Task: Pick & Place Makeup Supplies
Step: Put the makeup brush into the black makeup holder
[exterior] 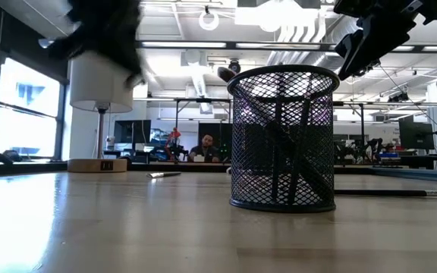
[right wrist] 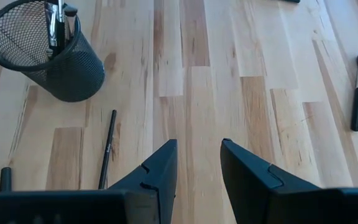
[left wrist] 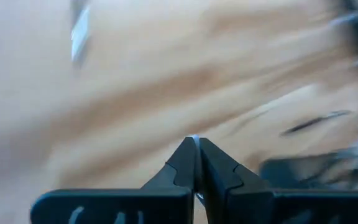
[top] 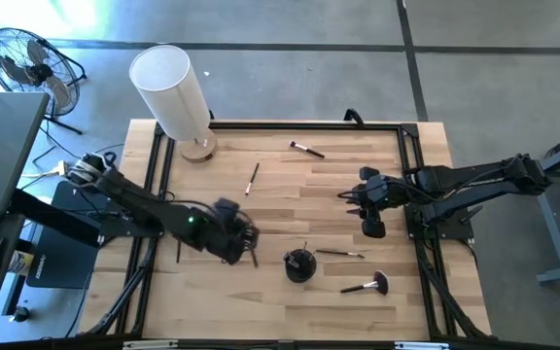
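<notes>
Several slim makeup brushes lie flat on the wooden table: one near the far edge [top: 307, 149], a black-handled one [top: 252, 178], a thin dark one [top: 340, 253] and a fluffy-headed one [top: 366, 286]. A black mesh cup [top: 299, 264] [exterior: 283, 136] stands upright with brushes [right wrist: 56, 25] in it. My left gripper [top: 244, 241] is just left of the cup, above the table, and is shut on a thin brush. My right gripper [right wrist: 197, 155] hangs open over bare wood at the table's right middle [top: 350, 196]. My left gripper pinches a thin brush between its two shut fingers; only a pale sliver [left wrist: 195, 139] shows at their tips. In the high view a thin dark length [top: 254, 255] sticks out past the gripper toward the near edge. Which part of the brush is held, I cannot tell.
A big white cylinder [top: 171, 92] stands on a wooden base at the far left corner. A black frame rail [top: 411, 175] runs round the table's edges. A thin dark stick [top: 178, 251] lies left of the left gripper. A person [exterior: 205, 145] sits in the room behind.
</notes>
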{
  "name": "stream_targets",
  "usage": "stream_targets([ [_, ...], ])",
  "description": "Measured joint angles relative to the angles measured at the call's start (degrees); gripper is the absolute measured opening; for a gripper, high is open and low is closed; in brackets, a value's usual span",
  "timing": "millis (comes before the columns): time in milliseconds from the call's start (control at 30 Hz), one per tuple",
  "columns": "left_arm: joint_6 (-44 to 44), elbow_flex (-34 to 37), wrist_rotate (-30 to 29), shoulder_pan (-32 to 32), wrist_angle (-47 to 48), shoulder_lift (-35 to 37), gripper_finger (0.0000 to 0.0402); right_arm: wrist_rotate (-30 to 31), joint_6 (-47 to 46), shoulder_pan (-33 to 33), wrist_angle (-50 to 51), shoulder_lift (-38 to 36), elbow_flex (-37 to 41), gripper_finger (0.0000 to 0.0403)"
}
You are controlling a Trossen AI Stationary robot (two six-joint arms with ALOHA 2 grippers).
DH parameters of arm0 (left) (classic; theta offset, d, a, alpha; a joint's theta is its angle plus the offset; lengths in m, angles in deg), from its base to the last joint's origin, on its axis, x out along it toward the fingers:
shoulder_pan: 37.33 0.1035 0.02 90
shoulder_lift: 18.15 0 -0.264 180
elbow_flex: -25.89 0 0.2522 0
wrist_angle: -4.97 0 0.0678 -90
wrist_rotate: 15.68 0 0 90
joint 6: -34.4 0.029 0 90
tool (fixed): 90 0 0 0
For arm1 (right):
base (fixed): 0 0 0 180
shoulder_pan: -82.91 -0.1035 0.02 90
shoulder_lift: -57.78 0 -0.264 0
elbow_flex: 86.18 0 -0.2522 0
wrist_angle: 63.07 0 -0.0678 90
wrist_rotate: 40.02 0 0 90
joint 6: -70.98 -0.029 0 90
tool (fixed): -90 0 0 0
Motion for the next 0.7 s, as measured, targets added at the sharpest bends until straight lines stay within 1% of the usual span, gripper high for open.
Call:
stream_targets([
  [67, 13.72, -5.93, -6.74, -0.20, -0.71, -0.01, 0.0002, -0.01, -0.03, 0.00, -0.19, 0.00, 0.39, 0.0116],
  [133, 29.73, -10.83, -12.96, -0.52, -5.54, -0.26, 0.0002, -0.01, -0.37, 0.00, -0.65, 0.00, 1.40, 0.0116],
  [200, 47.47, -14.80, -16.68, -0.12, -12.15, -2.31, 0.0002, -0.02, -1.07, 0.00, -1.81, 0.00, 3.04, 0.0116],
  [300, 71.41, -17.94, -15.87, 0.12, -20.21, -5.21, 0.0002, -0.26, -2.84, -0.02, -3.56, 0.00, 5.93, 0.0116],
  [367, 82.19, -19.39, -13.43, 0.21, -27.56, -7.37, 0.0001, -0.70, -4.57, -0.02, -4.37, -0.07, 7.46, 0.0116],
  [400, 85.35, -19.32, -13.55, 0.11, -28.82, -7.94, 0.0001, -1.19, -5.45, -0.02, -4.46, -0.07, 7.92, 0.0116],
  [467, 87.95, -19.21, -13.76, 0.05, -31.78, -10.27, 0.0001, -2.16, -6.48, -0.02, -4.93, -0.28, 8.40, 0.0116],
  [567, 88.30, -18.90, -12.16, 0.17, -33.22, -13.75, 0.0001, -3.51, -7.52, -0.03, -5.29, -0.44, 8.40, 0.0116],
  [633, 88.05, -19.11, -9.84, 0.17, -36.44, -15.77, 0.0001, -3.50, -7.56, -0.04, -5.62, -0.95, 8.40, 0.0116],
  [700, 87.68, -19.14, -8.87, 0.10, -37.63, -16.95, 0.0001, -3.48, -7.71, -0.04, -6.11, -1.41, 8.40, 0.0116],
])
